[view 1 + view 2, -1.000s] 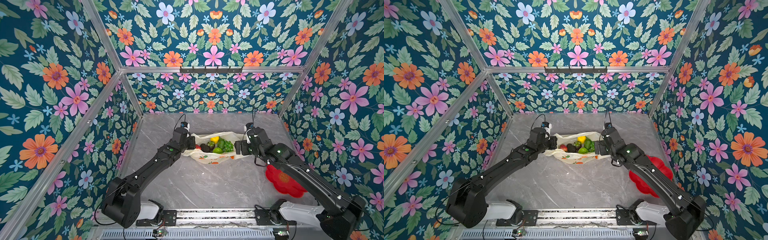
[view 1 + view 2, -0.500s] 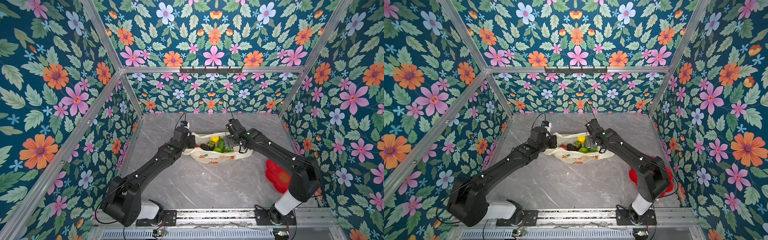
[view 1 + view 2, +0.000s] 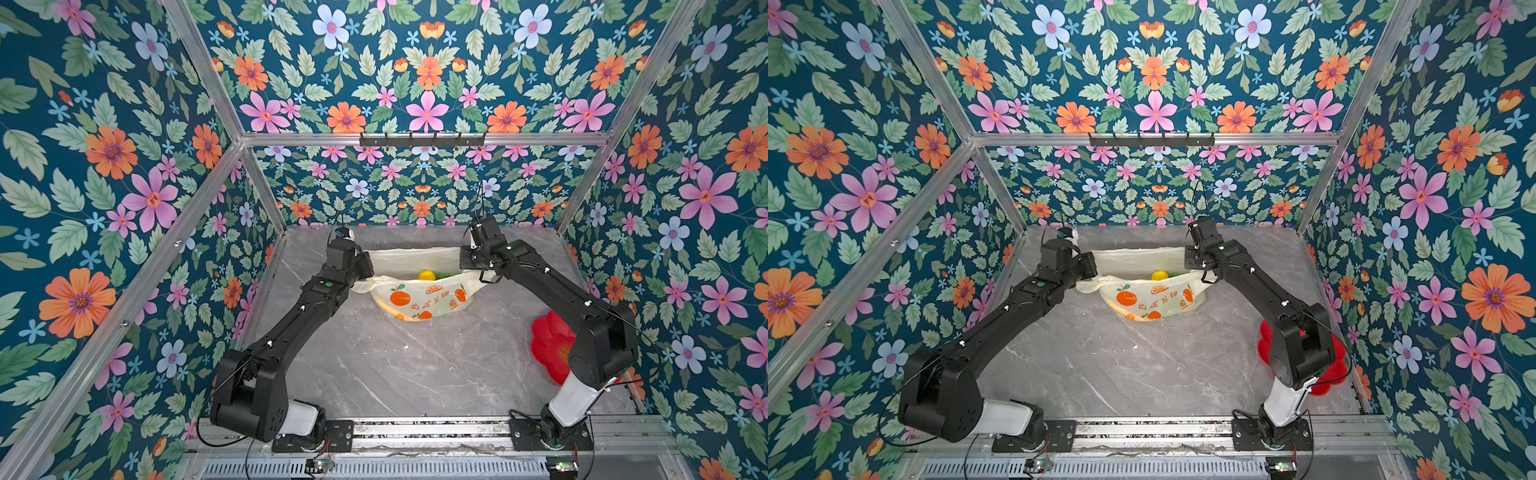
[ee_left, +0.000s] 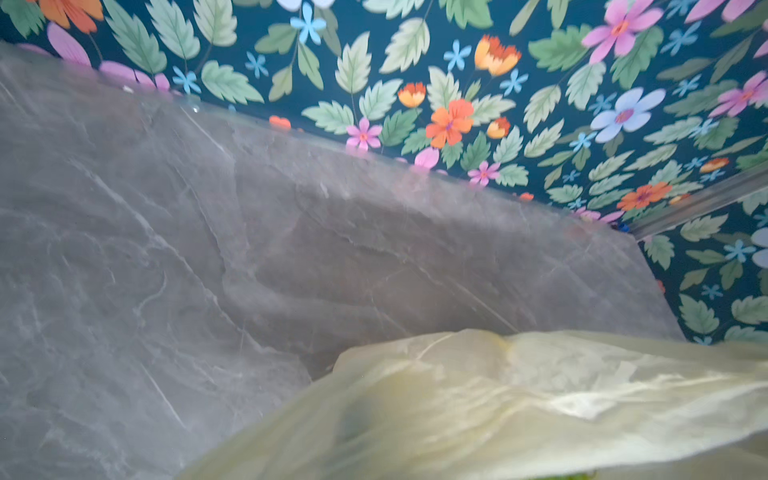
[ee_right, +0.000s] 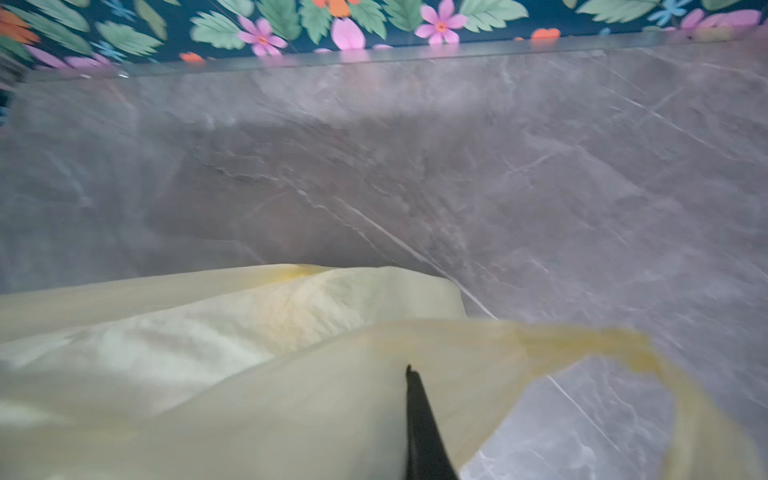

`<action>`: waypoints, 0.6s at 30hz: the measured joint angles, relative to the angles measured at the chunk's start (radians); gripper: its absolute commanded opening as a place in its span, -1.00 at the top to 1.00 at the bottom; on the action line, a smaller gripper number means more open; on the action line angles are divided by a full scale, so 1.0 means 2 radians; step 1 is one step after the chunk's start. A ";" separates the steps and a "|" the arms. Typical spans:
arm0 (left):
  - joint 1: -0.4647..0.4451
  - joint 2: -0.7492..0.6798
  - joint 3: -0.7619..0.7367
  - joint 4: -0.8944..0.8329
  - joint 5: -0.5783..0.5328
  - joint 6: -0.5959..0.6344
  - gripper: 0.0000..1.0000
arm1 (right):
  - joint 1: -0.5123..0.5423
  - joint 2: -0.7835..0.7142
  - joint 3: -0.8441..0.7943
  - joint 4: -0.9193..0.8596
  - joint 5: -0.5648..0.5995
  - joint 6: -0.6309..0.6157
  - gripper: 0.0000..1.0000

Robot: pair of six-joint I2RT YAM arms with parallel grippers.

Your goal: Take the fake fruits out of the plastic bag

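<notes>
Both top views: high above the near edge, looking down and toward the far flower-patterned wall [image 3: 424,112], wide, sharing the whole grey marble tabletop [image 3: 395,365]. Both wrist views: very close over the thin pale-yellow plastic bag [image 4: 498,407], facing the far wall, sharing bag and far tabletop.

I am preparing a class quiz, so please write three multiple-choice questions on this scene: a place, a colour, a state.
1. Where is the red plate? A far left corner; B beside the right arm; C on the wall rail.
2. What colour is the round fruit showing in the plastic bag? A yellow; B blue; C purple.
3. How is the bag? A folded flat; B hooked up; C held by left gripper and right gripper.
B: it lies by that arm. A: a yellow top shows. C: both clamp its ends.
</notes>
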 measured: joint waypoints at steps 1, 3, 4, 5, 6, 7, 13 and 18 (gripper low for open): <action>0.000 -0.001 0.000 0.008 0.001 0.000 1.00 | -0.001 -0.010 -0.010 0.007 -0.007 0.008 1.00; -0.001 -0.002 -0.005 0.023 0.006 0.002 0.94 | -0.002 -0.034 -0.038 0.023 -0.019 0.024 1.00; -0.001 -0.002 -0.008 0.029 0.009 0.002 0.91 | -0.002 -0.048 -0.058 0.033 -0.023 0.034 1.00; -0.001 -0.002 -0.012 0.032 0.011 0.002 0.88 | -0.002 -0.058 -0.072 0.039 -0.027 0.042 1.00; -0.001 0.001 -0.014 0.032 0.013 0.004 0.85 | -0.002 -0.069 -0.091 0.048 -0.035 0.049 1.00; -0.001 0.003 -0.017 0.031 0.013 0.004 0.80 | -0.001 -0.076 -0.105 0.056 -0.040 0.051 1.00; -0.021 0.002 -0.015 -0.054 -0.031 0.000 -0.23 | 0.010 -0.113 -0.188 0.094 -0.060 0.080 1.00; -0.072 -0.029 0.002 -0.151 -0.114 -0.016 -0.67 | 0.045 -0.139 -0.213 0.108 -0.060 0.088 1.00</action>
